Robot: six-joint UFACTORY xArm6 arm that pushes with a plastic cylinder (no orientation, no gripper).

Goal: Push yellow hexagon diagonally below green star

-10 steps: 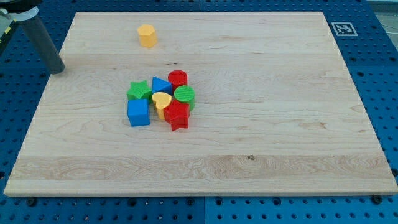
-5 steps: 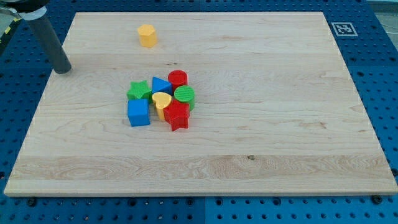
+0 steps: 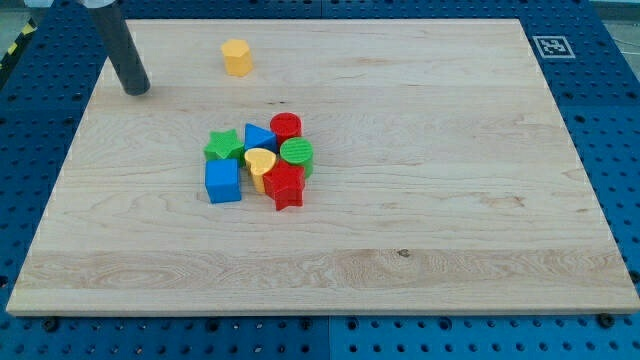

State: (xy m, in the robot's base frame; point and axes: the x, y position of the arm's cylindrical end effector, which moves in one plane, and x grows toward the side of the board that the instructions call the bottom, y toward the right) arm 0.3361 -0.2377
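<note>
The yellow hexagon stands alone near the view's top left of the wooden board. The green star sits at the left of a tight cluster in the board's middle. My tip rests on the board to the left of the yellow hexagon and slightly lower, well apart from it, and up and left of the green star.
The cluster also holds a blue triangle, a red cylinder, a green cylinder, a yellow heart, a red star and a blue cube. A marker tag sits at the board's top right corner.
My tip has moved right and up along the board's left part, closer to the yellow hexagon. No block has moved.
</note>
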